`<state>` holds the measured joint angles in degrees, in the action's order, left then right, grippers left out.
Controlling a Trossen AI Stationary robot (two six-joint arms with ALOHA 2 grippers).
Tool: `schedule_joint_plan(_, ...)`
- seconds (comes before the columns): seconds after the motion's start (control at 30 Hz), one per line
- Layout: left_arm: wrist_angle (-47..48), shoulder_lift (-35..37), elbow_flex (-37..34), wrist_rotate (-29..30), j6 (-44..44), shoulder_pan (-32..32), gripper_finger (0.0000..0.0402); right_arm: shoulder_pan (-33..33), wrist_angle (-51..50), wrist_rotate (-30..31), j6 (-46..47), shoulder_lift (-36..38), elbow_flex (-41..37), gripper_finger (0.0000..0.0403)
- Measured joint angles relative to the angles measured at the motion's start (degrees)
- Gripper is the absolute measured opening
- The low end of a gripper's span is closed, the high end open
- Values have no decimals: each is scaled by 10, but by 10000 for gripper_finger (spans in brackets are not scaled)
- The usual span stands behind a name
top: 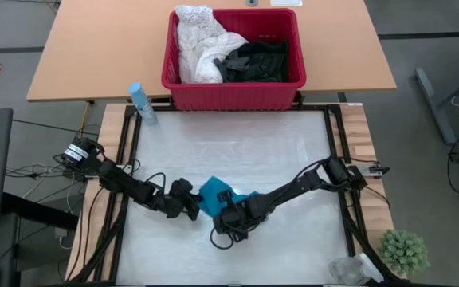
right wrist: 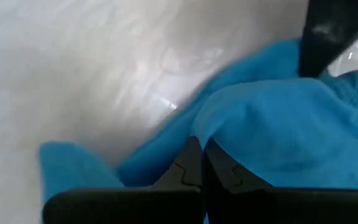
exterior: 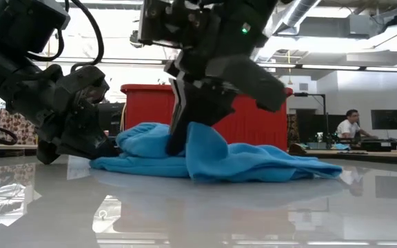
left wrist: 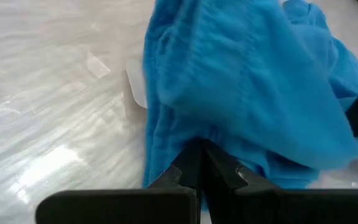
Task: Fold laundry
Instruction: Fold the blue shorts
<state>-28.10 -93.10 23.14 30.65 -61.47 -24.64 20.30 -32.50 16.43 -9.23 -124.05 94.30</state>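
A small teal garment [top: 213, 191] lies bunched on the white table top, about midway from front to back and a little left of centre. In the low view the garment [exterior: 253, 162] rests on the table, with a raised hump at its left end. My left gripper [top: 191, 206] is at its left edge, shut on the cloth. My right gripper [top: 233, 211] is at its near right side, also shut on the cloth. The rest of the laundry sits in the red basket [top: 233, 88] at the far edge. My left gripper pinches a bunched fold at the garment's edge [left wrist: 197, 134] between its two fingers. It comes in slanting down from the table's left. The cloth spreads away beyond the fingertips and lies on the table. My right gripper pinches a fold of the teal cloth [right wrist: 213, 134] between its two fingers. The fingers [exterior: 176, 138] slant steeply down from the table's right. The cloth is humped up around them, and the rest of the garment lies slack on the table.
The red basket holds a white lacy garment [top: 198, 40] and black clothes [top: 257, 60]. A pale blue spray bottle [top: 142, 104] stands at the table's far left corner, a small plant [top: 405, 251] at the near right. A person [exterior: 350, 124] sits far behind the table.
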Motion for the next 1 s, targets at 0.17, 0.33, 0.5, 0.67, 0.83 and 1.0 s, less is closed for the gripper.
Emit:
schedule_joint_plan(0.17,-1,0,0,-1,3,0,0,10,12,-18,-25,0,0,18)
schedule_joint_plan(0.33,-3,0,0,-5,9,0,0,20,21,-19,-37,0,1,18)
schedule_joint_plan(0.5,-3,0,0,-13,20,0,0,9,14,-17,-6,0,1,18)
schedule_joint_plan(0.67,-4,1,1,-23,30,0,0,1,17,-24,-3,0,1,18)
schedule_joint_plan(0.83,-5,2,1,-23,33,0,0,12,20,-33,-16,-8,1,18)
schedule_joint_plan(1.0,-6,2,1,-24,41,0,0,29,18,-26,-26,-18,2,18)
